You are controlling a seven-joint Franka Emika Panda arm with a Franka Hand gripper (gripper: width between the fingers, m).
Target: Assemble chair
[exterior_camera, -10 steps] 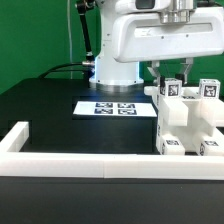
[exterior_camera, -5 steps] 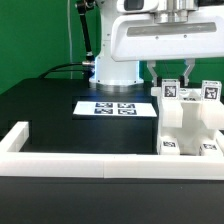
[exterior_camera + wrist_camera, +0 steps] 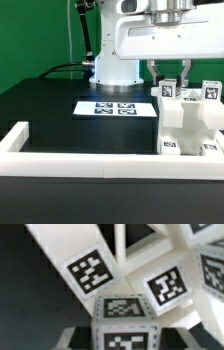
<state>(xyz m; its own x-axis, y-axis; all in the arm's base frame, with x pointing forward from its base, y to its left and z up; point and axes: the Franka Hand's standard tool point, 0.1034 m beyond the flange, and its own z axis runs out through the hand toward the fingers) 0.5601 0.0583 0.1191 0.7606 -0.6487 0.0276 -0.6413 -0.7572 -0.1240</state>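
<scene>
The chair [image 3: 186, 126] stands as a blocky white assembly with small black-and-white tags at the exterior view's right. My gripper [image 3: 168, 78] hangs straight above it, shut on a short white tagged post [image 3: 168, 91] that rises from the assembly's top. A second tagged post [image 3: 210, 90] stands beside it. In the wrist view the held post [image 3: 124, 308] fills the space between my fingers [image 3: 70, 338], and my gripper [image 3: 124, 340] closes on its sides. Beyond it lie tagged white chair panels [image 3: 95, 272]. Where the post meets the assembly is hidden.
The marker board [image 3: 115, 107] lies flat on the black table in front of the arm's white base [image 3: 113, 68]. A long white border rail [image 3: 70, 160] runs along the front edge and turns up the left side. Green backdrop behind.
The hand has shifted slightly and turned a good way above the chair. The held post has turned with the hand, and the grip stays the same.
</scene>
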